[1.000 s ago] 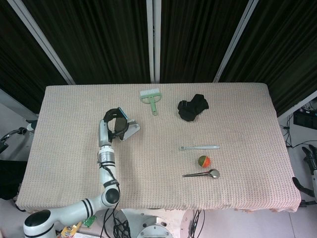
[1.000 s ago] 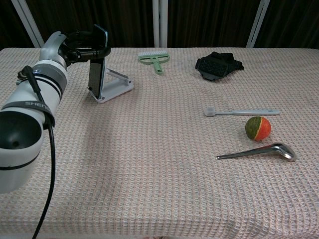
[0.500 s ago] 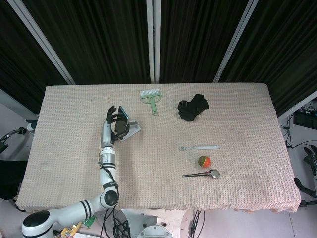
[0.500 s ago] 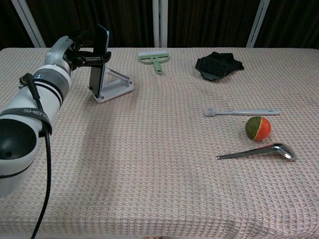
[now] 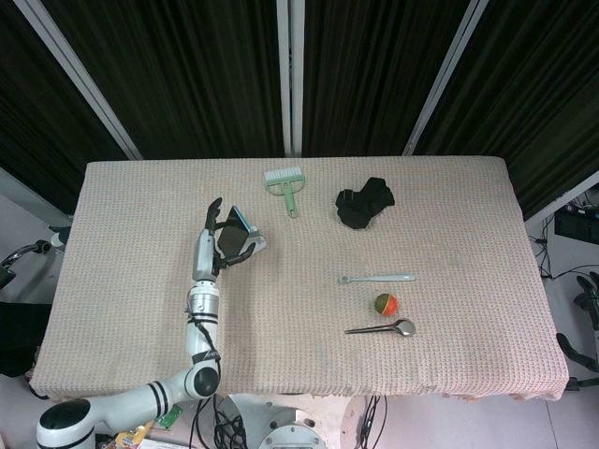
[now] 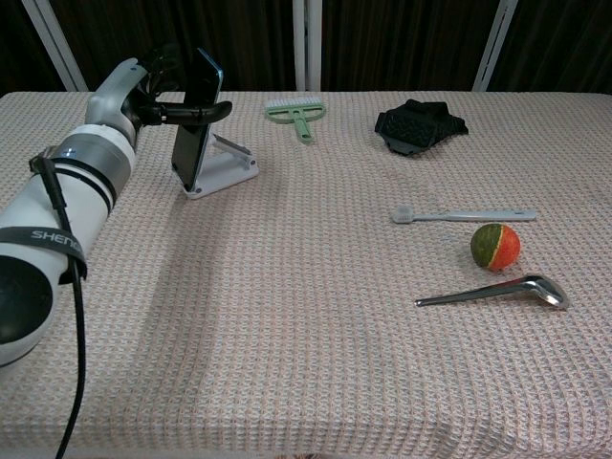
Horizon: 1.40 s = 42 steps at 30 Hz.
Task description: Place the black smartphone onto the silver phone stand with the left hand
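Observation:
The black smartphone (image 5: 230, 234) (image 6: 197, 124) leans nearly upright on the silver phone stand (image 5: 252, 246) (image 6: 228, 168) at the table's left rear. Its lower edge sits at the stand's front lip and its top tilts back. My left hand (image 5: 210, 230) (image 6: 151, 88) is just left of the phone with its fingers stretched out and apart. The thumb (image 6: 191, 113) still reaches across the phone's front, while the other fingers stand off behind it. My right hand shows at the right edge of the head view.
A green brush (image 5: 285, 184) (image 6: 298, 115) and a black crumpled cloth (image 5: 365, 203) (image 6: 418, 124) lie at the back. A white toothbrush (image 5: 377, 278) (image 6: 464, 215), an orange-green ball (image 5: 385, 303) (image 6: 495, 246) and a metal spoon (image 5: 381, 327) (image 6: 492, 291) lie at the right.
My left hand has let go of the phone: its fingers uncurled from around it and straightened. The phone shifted slightly on the stand.

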Each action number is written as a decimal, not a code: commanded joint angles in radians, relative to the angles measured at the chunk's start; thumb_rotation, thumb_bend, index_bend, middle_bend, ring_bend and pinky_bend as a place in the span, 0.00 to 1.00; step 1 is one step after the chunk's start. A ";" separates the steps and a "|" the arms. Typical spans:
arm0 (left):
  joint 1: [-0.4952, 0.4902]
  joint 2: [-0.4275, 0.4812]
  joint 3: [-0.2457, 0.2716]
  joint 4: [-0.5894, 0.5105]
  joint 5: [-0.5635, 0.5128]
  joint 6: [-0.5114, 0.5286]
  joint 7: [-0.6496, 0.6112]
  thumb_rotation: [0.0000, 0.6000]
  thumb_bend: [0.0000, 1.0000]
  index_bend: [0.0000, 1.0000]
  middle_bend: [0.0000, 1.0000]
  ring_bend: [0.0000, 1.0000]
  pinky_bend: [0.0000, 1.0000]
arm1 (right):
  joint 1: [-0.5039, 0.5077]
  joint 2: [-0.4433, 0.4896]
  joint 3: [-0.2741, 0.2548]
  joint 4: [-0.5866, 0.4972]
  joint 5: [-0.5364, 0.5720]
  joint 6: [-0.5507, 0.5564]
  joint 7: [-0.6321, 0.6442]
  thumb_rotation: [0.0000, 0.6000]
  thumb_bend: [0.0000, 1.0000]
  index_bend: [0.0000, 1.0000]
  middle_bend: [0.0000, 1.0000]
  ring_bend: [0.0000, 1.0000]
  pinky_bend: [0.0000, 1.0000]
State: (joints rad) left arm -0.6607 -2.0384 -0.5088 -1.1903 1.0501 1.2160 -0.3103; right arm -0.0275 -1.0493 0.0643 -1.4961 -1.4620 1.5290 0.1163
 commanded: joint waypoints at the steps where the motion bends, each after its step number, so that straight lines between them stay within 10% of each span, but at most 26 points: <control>1: 0.014 0.019 0.016 -0.025 0.018 0.003 -0.009 1.00 0.14 0.00 0.00 0.04 0.19 | -0.001 -0.001 0.000 -0.001 -0.001 0.001 -0.002 1.00 0.18 0.00 0.00 0.00 0.00; 17: 0.212 0.411 0.145 -0.336 0.120 0.023 0.029 1.00 0.11 0.00 0.00 0.04 0.19 | 0.007 -0.011 0.001 -0.013 -0.011 0.000 -0.027 1.00 0.18 0.00 0.00 0.00 0.00; 26: 0.360 0.750 0.389 -0.315 0.321 0.008 0.080 1.00 0.10 0.00 0.00 0.04 0.19 | 0.019 -0.028 -0.009 -0.021 -0.022 -0.021 -0.062 1.00 0.18 0.00 0.00 0.00 0.00; 31: 0.418 0.803 0.484 -0.278 0.389 0.059 0.236 0.73 0.09 0.02 0.00 0.04 0.19 | 0.027 -0.037 -0.013 -0.032 -0.040 -0.019 -0.085 1.00 0.18 0.00 0.00 0.00 0.00; 42: 0.504 0.776 0.515 -0.182 0.525 0.292 0.287 0.71 0.09 0.02 0.00 0.04 0.19 | 0.040 -0.057 -0.015 -0.029 -0.059 -0.020 -0.103 1.00 0.18 0.00 0.00 0.00 0.00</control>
State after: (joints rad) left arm -0.1735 -1.2540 0.0023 -1.3976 1.5450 1.4714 -0.0185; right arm 0.0123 -1.1059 0.0496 -1.5254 -1.5209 1.5085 0.0131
